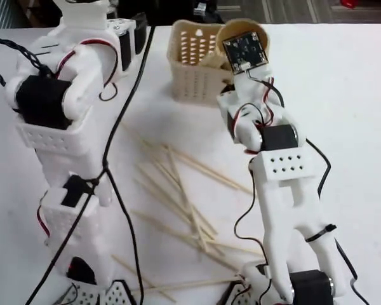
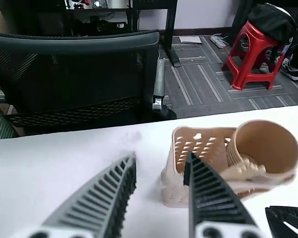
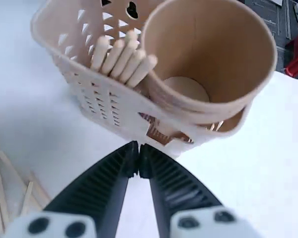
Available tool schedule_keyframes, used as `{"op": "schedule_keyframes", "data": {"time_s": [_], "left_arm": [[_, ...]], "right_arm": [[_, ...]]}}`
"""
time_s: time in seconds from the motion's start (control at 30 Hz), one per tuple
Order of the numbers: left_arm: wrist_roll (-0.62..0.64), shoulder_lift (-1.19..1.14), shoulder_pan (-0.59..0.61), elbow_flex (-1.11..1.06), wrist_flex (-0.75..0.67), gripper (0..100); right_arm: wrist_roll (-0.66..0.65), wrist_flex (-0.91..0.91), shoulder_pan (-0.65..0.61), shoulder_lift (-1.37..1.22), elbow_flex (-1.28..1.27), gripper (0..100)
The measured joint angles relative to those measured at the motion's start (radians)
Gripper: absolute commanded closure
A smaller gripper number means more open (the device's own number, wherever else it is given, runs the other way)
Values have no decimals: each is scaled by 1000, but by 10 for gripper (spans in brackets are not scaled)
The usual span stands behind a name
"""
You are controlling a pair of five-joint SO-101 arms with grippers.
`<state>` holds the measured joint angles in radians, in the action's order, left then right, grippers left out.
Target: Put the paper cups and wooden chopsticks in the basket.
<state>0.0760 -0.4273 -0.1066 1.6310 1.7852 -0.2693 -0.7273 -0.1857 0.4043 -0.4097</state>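
A beige perforated basket [image 1: 190, 82] stands at the back of the white table. Stacked paper cups [image 3: 208, 54] lie tilted in one end of it, next to a bundle of wooden chopsticks [image 3: 121, 57]. Several more chopsticks [image 1: 178, 194] lie scattered on the table between the two arms. My right gripper [image 3: 138, 151] is shut on nothing, its tips close to the basket's outer wall [image 3: 104, 104] below the cups. My left gripper [image 2: 159, 171] hangs open and empty above the table, close to the basket's left end.
Black cables [image 1: 124, 190] run across the table beside the left arm. A black office chair [image 2: 79, 79] and a red stool [image 2: 256, 49] stand on the floor beyond the table's far edge. Bare table lies to the right of the basket.
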Motion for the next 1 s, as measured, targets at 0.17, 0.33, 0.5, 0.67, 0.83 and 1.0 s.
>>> {"op": "schedule_keyframes", "data": {"time_s": [0.17,0.33,0.5,0.67,0.83,1.0], "left_arm": [[0,0,0,0,0,834],[0,0,0,0,0,834],[0,0,0,0,0,834],[0,12,49,9,0,835],[0,89,138,9,3,835],[0,235,238,-35,3,835]], "right_arm": [[-2,43,0,-2,0,978],[-2,21,0,-2,0,978],[-2,0,6,-2,0,978],[-2,-6,40,-2,0,975],[-2,-149,41,41,32,974],[-2,-364,-17,71,124,974]]}}
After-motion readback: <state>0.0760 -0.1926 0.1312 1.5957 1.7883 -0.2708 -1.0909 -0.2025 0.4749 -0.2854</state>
